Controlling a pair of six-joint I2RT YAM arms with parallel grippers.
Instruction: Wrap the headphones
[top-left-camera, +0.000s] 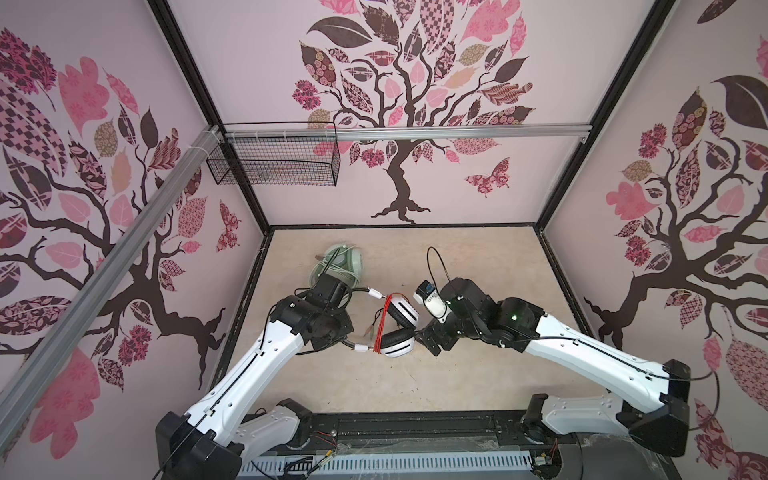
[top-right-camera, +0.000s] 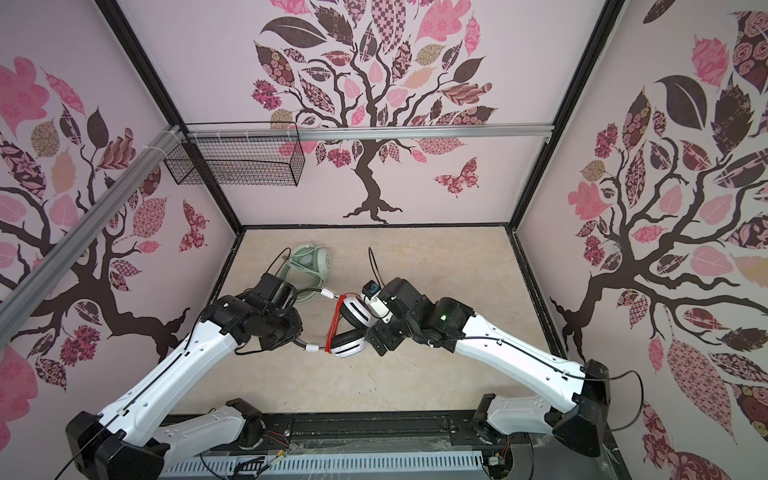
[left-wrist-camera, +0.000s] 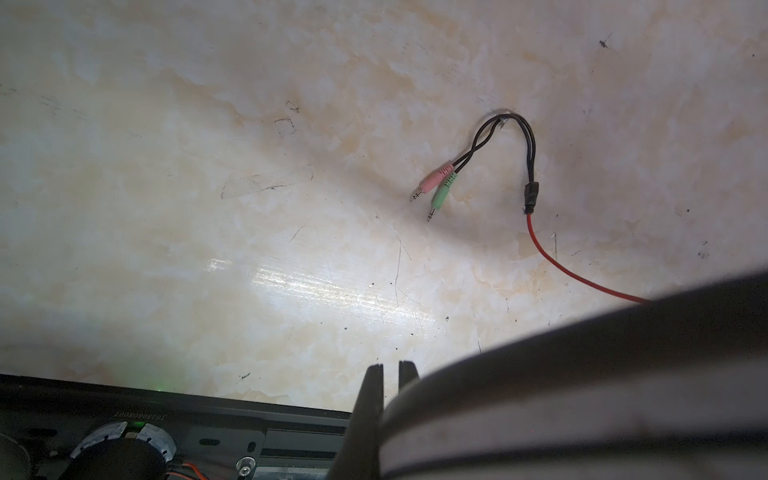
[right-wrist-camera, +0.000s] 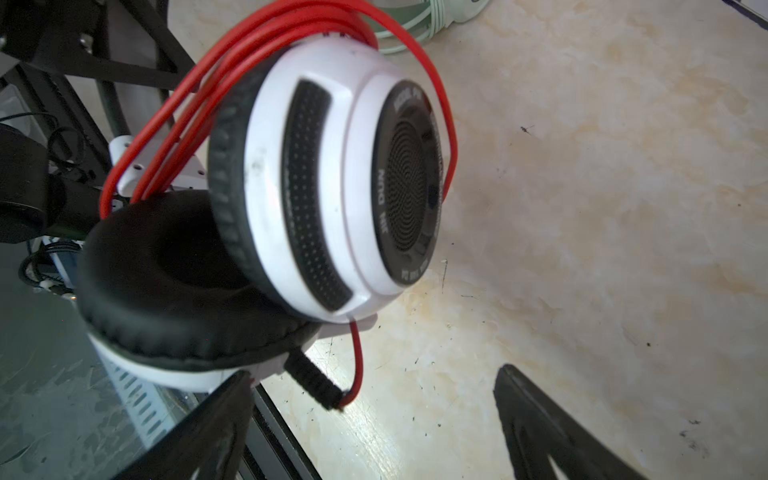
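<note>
Already the mint-green headphones (top-left-camera: 338, 262) lay wrapped; the white-and-black headphones (top-left-camera: 401, 313), seemingly pinched by the closed left gripper (left-wrist-camera: 390, 368) with the right gripper (right-wrist-camera: 374, 374) wide open beside them, trailed a loose cable end (left-wrist-camera: 530, 195).

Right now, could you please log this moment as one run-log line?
left fingers: shut on white-and-black headphones | right fingers: open near earcup | red cable: partly wound, plugs free

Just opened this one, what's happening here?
The left gripper is shut, seemingly on the headband of the white-and-black headphones. Their red cable is looped around them several times, with the plug end left loose. The right gripper is open right beside them. The green headphones lie behind, cable wrapped.
</note>
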